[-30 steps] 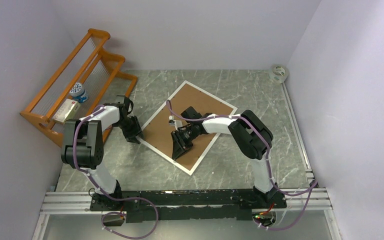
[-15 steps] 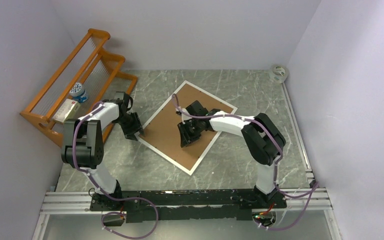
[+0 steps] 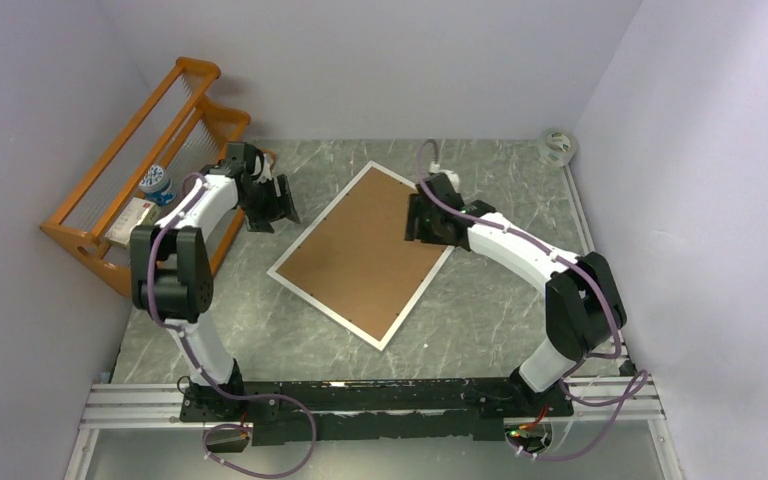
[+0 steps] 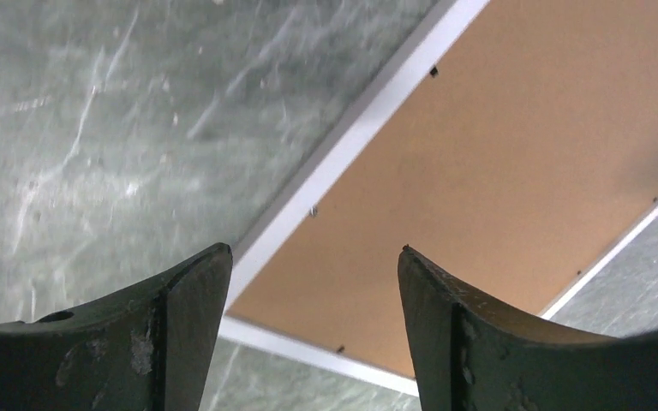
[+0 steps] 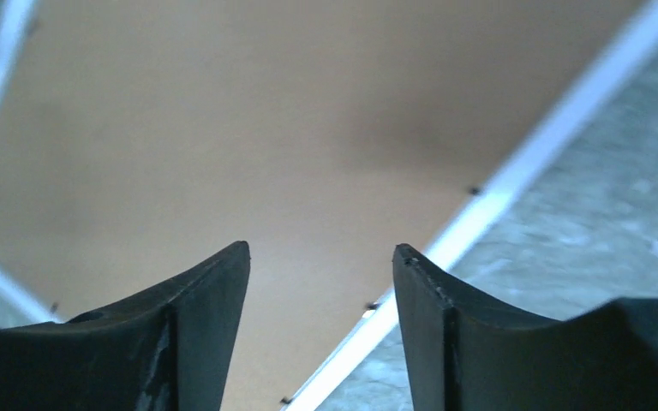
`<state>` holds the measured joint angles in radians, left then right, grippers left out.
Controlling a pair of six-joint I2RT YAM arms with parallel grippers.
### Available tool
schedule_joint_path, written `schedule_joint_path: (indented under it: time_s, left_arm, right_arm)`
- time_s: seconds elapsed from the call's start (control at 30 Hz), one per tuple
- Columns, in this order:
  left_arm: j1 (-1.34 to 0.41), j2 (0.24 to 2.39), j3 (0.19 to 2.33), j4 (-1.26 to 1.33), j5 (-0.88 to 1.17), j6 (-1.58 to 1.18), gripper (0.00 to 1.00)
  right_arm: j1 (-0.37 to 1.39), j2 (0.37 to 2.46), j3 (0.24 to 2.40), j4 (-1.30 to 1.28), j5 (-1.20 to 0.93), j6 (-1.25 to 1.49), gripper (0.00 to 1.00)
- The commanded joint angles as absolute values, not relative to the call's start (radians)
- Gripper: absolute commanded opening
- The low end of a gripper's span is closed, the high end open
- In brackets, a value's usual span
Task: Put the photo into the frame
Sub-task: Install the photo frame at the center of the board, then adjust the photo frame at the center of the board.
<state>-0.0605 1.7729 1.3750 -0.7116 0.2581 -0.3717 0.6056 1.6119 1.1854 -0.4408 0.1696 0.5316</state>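
You are looking down on a grey marbled table boxed in by pale lilac walls. The frame is lying face down near the middle of it, brown back up, turned so its corners are pointing toward the walls. A thin white border is showing all round the back.

Your left arm is reaching toward the far left, and its jaws are hanging above bare table just beside the frame's upper left edge, not touching it. In the left wrist view they are standing wide apart with nothing between them; the frame and one small black tab on its white edge are showing through the gap.

Your right arm is stretching to the far side, and its jaws are hovering over the frame's upper right edge. They too are gaping wide and gripping nothing, with the frame filling most of the right wrist view.

An orange wooden rack is standing at the far left, holding a small box and a round blue-and-white item. A roll of tape is sitting in the far right corner.
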Motion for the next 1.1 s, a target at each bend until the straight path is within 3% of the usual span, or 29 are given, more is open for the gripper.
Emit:
schedule_joint_path:
  time_s: [0.0,0.4,0.83,1.07]
  left_arm:
    - [-0.061,1.887,1.44,-0.689,0.31,-0.284,0.77]
    - [-0.061,2.014,1.404,-0.665,0.407,-0.277,0.75]
    - [-0.076,1.949,1.244,-0.673,0.521,-0.336,0.47]
    - [-0.182,1.859,1.104,-0.618,0.573,-0.41,0.43]
  right_arm:
    - [0.488,1.601,1.124,-0.559,0.286,0.723,0.68]
    - [0.398,1.695,1.059,-0.468,0.1,0.751,0.69]
    - [0.311,1.769,1.106,-0.364,-0.018,0.609,0.65]
    - [0.26,1.84,1.232,-0.426,-0.013,0.552,0.64]
